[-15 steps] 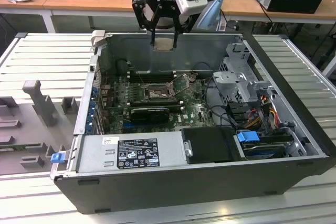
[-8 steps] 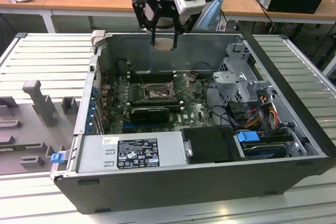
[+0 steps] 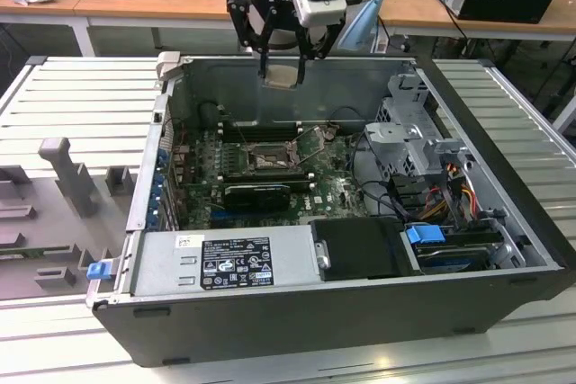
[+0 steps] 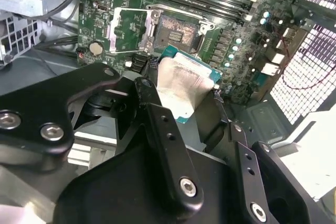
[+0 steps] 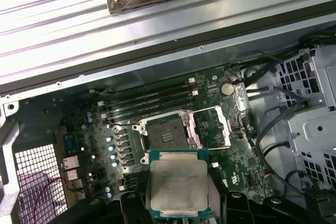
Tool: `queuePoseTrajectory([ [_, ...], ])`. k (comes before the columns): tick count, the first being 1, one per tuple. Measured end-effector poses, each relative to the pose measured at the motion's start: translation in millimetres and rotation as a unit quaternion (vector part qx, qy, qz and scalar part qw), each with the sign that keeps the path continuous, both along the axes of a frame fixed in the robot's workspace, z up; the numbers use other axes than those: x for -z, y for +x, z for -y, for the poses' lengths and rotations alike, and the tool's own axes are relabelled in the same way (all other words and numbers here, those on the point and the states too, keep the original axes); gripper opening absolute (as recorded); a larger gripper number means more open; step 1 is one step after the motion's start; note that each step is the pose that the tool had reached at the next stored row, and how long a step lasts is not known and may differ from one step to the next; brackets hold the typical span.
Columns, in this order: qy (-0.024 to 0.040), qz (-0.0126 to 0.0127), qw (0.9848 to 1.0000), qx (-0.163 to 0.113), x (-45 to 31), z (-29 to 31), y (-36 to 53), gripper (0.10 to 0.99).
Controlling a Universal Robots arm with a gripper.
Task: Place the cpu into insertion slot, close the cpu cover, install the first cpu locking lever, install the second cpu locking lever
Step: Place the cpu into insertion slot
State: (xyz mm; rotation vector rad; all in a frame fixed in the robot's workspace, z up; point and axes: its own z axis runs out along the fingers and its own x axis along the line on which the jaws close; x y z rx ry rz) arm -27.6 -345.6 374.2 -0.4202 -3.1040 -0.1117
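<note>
In the exterior view I see my black gripper (image 3: 282, 62) pinched onto the small flat square cpu with its pale silver-grey metal top (image 3: 281, 75); the chip hangs well above the square dark metal-rimmed insertion slot (image 3: 269, 159), clear of it; the slot sits bare at the middle of the green motherboard (image 3: 335, 191) inside the open dark computer case (image 3: 315, 325).

In the second wrist view the gripper (image 4: 184, 95) has its black fingers (image 4: 153, 109) narrowed onto opposite edges of the cpu (image 4: 184, 80); the insertion slot (image 4: 176, 32) lies beyond the chip, its contact field uncovered; the thin silver-grey hinged metal cpu cover (image 4: 112, 30) is swung open and lies just beside the slot.

In the first wrist view the cpu (image 5: 177, 184) sits level in my grip, near the insertion slot (image 5: 165, 135) but no part of it in the socket; the cpu cover (image 5: 226, 128) lies open along one side of the slot; the long black memory slots (image 5: 152, 100) run along another side.
</note>
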Motion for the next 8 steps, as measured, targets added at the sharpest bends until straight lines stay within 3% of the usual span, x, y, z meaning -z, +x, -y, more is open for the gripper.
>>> queuePoseTrajectory([
  [8,-0.0053,0.0000,0.9982,0.060,0.0,0.0,0.0,0.525],
])
